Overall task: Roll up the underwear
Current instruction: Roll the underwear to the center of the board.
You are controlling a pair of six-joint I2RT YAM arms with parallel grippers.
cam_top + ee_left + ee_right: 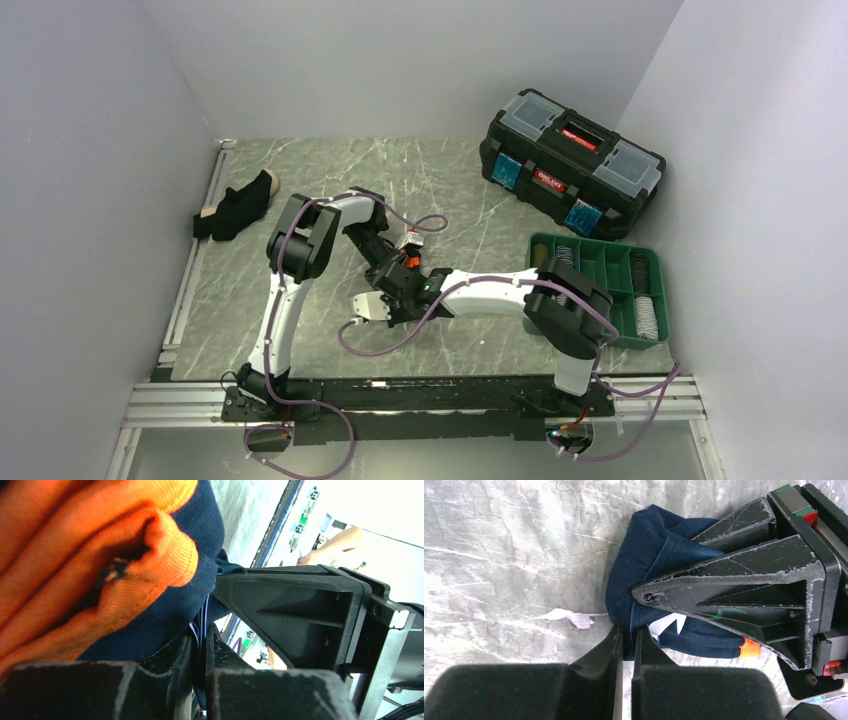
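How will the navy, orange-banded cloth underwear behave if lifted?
Probably floppy: the navy cloth underwear with orange waistband lies bunched in soft creases. Likely light: a thin pinch in the right hand holds it. Loose folds may sag.

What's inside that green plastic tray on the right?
Rolled striped cloth bundles sit in the green plastic compartment tray; the robot's right arm hides its near-left compartments.

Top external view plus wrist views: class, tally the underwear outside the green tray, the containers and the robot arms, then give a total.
Underwear outside the tray: 2 (black piece with tan band, navy piece with orange waistband)
Containers: 2 (black toolbox, green tray)
Robot arms: 2 (left arm, right arm)
Total: 6
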